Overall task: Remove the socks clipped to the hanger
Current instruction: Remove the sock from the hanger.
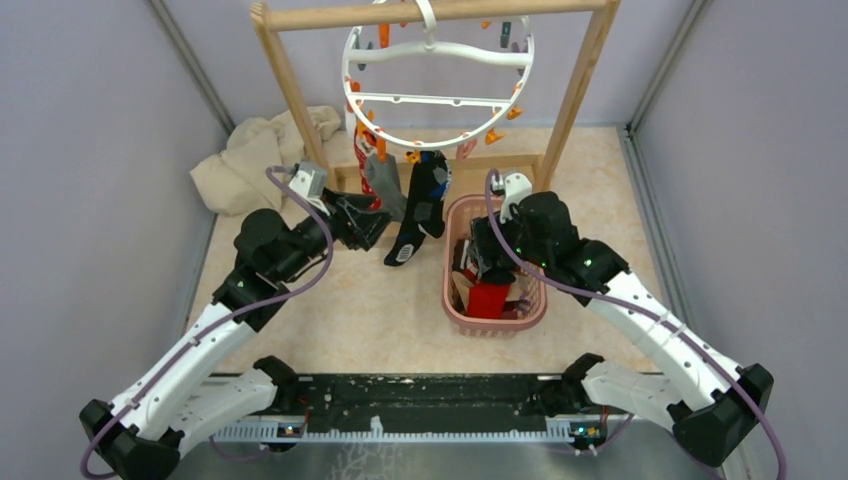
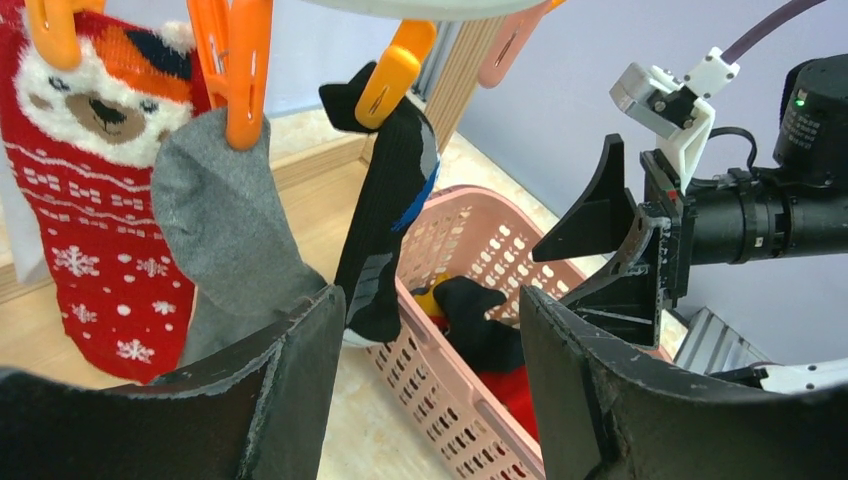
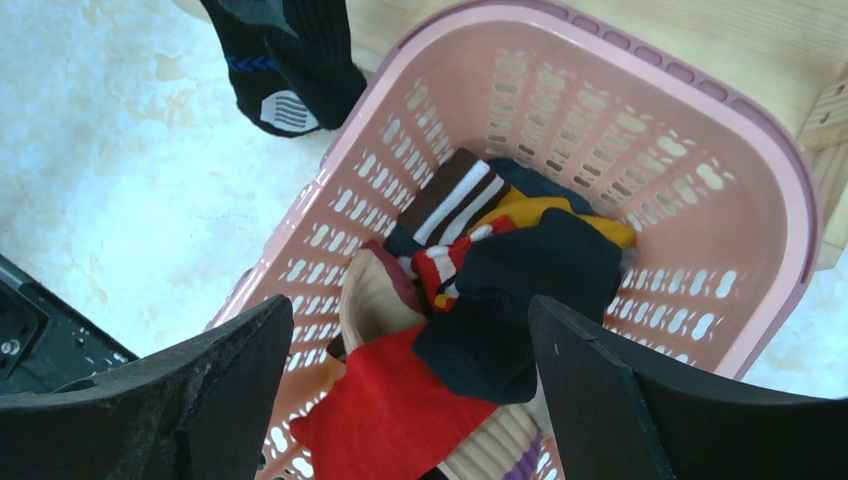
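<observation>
R pincer (image 3: 410,320) agape over basket (image 3: 760,180); socks (image 3: 500,300) piled just below it.

- Top view is looking evenly lit, with soft light coming from above. The arms are throwing only faint, fuzzy shadows on the table (image 1: 380,310).
- Walls (image 1: 90,150) are leaning outward at the edges, so the lens is bending things a bit.
- Metal plate (image 1: 420,460) at the bottom is catching a dull sheen.
- Left wrist view: left fingers (image 2: 250,400) are coming out near-black and soft, the closest clips (image 2: 240,60) are blurring slightly, and the hanger (image 2: 420,5) is blowing out white at the top edge.
- Right wrist view: the table is washing out pale on the left, basket (image 3: 760,170) and socks (image 3: 520,290) are looking crisp, and right fingers (image 3: 180,400) are showing up dark with barely any detail.
</observation>
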You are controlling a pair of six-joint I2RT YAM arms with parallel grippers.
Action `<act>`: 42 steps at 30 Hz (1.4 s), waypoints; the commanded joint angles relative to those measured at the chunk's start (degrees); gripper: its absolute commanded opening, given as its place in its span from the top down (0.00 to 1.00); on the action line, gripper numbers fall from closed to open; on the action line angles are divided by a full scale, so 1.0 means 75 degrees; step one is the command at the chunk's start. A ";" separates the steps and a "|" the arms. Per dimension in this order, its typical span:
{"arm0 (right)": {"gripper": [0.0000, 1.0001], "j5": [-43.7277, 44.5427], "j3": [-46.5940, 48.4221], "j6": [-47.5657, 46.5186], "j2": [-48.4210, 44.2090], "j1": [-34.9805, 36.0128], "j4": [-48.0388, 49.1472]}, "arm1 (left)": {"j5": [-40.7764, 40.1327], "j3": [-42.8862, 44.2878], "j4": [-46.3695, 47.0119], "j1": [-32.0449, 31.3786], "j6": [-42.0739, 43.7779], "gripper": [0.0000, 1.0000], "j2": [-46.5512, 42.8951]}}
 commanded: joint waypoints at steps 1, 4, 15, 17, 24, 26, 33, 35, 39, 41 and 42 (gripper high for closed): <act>0.12 -0.0045 -0.0041 0.0025 -0.0270 0.0067 0.0202 | 0.0106 -0.0351 0.0347 -0.0019 0.0147 0.30 0.0107; 0.15 -0.0030 0.0005 -0.0003 -0.0260 0.0070 0.0128 | 0.0368 -0.0867 0.0921 -0.0029 0.0146 0.30 0.0196; 0.23 -0.0089 -0.0060 0.0062 -0.0487 0.0077 0.0166 | -0.0202 -0.1679 0.1778 -0.0451 0.0513 0.31 0.1029; 0.25 -0.0262 -0.0108 0.0096 -0.0528 0.0067 0.0198 | -0.0347 -0.1656 0.1794 -0.0500 0.0538 0.31 0.1295; 0.25 -0.0386 -0.0182 0.0164 -0.0701 0.0069 0.0181 | -0.1472 -0.1876 0.2249 -0.0546 0.0635 0.32 0.1885; 0.25 -0.0402 -0.0210 0.0160 -0.0759 0.0065 0.0165 | -0.1704 -0.1900 0.2380 -0.0547 0.0691 0.32 0.1949; 0.25 -0.0474 -0.0342 0.0172 -0.0881 0.0072 0.0205 | -0.1502 -0.1838 0.2935 -0.0556 0.0897 0.32 0.2461; 0.25 -0.0528 -0.0351 0.0178 -0.0899 0.0061 0.0213 | -0.1346 -0.1901 0.3217 -0.0552 0.0897 0.32 0.2607; 0.25 -0.0546 -0.0382 0.0184 -0.0933 0.0069 0.0232 | -0.1018 -0.2065 0.3660 -0.0558 0.0800 0.32 0.2856; 0.25 -0.0562 -0.0400 0.0183 -0.0940 0.0072 0.0235 | -0.1009 -0.2142 0.3834 -0.0568 0.0792 0.32 0.2968; 0.25 -0.0583 -0.0400 0.0184 -0.0944 0.0065 0.0242 | -0.1020 -0.2155 0.3897 -0.0574 0.0808 0.32 0.3034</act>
